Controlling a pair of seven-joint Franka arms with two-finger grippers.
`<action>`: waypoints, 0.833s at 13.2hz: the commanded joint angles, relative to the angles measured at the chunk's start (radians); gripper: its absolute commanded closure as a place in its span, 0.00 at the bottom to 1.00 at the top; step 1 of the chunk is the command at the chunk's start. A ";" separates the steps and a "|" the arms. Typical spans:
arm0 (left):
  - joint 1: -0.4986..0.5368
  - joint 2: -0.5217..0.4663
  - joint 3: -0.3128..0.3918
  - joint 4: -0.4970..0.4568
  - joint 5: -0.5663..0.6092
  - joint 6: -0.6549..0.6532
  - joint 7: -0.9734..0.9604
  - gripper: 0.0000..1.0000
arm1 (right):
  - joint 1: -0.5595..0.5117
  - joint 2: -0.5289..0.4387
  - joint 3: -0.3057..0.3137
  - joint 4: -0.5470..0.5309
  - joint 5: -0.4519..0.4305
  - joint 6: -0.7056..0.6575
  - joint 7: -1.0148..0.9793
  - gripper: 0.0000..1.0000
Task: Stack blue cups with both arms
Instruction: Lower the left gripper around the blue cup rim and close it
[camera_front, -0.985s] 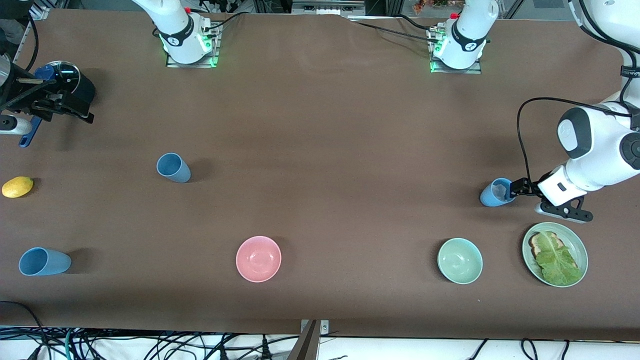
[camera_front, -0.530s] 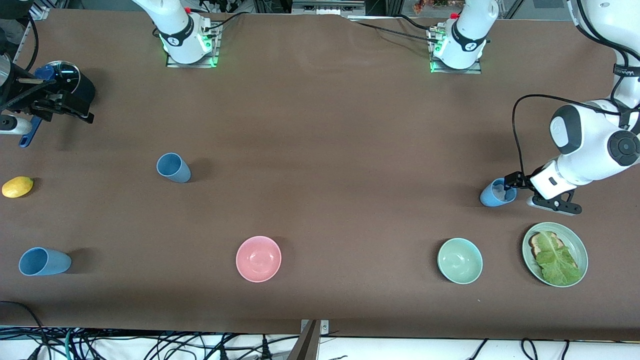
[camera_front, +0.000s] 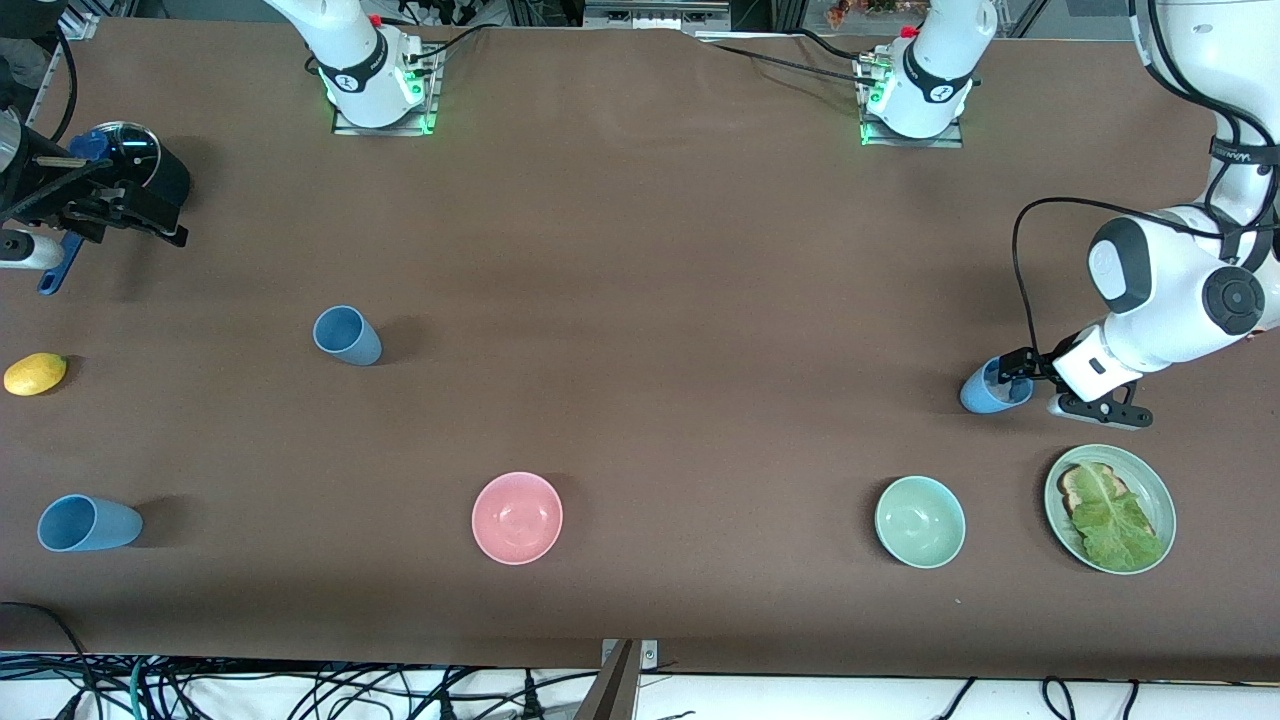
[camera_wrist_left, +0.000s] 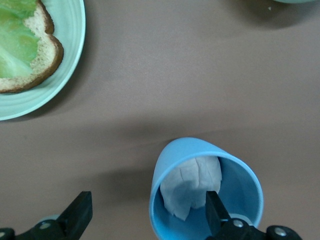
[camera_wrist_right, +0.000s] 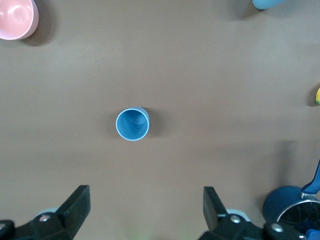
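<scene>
**Brown counter, three blue cups, two arms**

A matte brown counter (camera_front: 640, 250) is carrying everything. At the left arm's end, the left tool (camera_front: 1020, 372) is sitting low at a blue cup (camera_front: 990, 388) that is holding something white and crumpled. In the left wrist view the tool (camera_wrist_left: 146, 220) is spread wide, one finger (camera_wrist_left: 216, 210) dipping inside the cup (camera_wrist_left: 205, 187) and the other resting outside its wall.

Just beside that cup, nearer the front camera, a green plate (camera_front: 1110, 508) is bearing bread and lettuce, with a pale-green bowl (camera_front: 920, 521) beside it. A pink bowl (camera_front: 517, 517) is lying near mid-counter.

Toward the right arm's end, a second cup (camera_front: 347, 335) is standing upright, and a third cup (camera_front: 88, 522) sits nearer the camera. A lemon (camera_front: 35, 373) and a dark-blue pot (camera_front: 135, 160) are lying at that end too.

The right tool (camera_wrist_right: 145, 215) is hanging open near the dark-blue pot.

Tangled cables (camera_front: 300, 690) are showing below the counter's near edge.
</scene>
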 joint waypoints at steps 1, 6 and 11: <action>0.004 0.022 -0.001 -0.007 -0.025 0.037 -0.031 0.00 | -0.003 -0.005 0.000 0.006 0.003 -0.003 0.005 0.00; 0.010 0.027 -0.001 -0.007 -0.025 0.034 -0.042 0.42 | -0.003 -0.005 0.000 0.006 0.003 -0.003 0.005 0.00; 0.005 0.024 -0.002 -0.004 -0.025 0.027 -0.085 1.00 | -0.003 -0.005 0.000 0.004 0.003 -0.004 0.005 0.00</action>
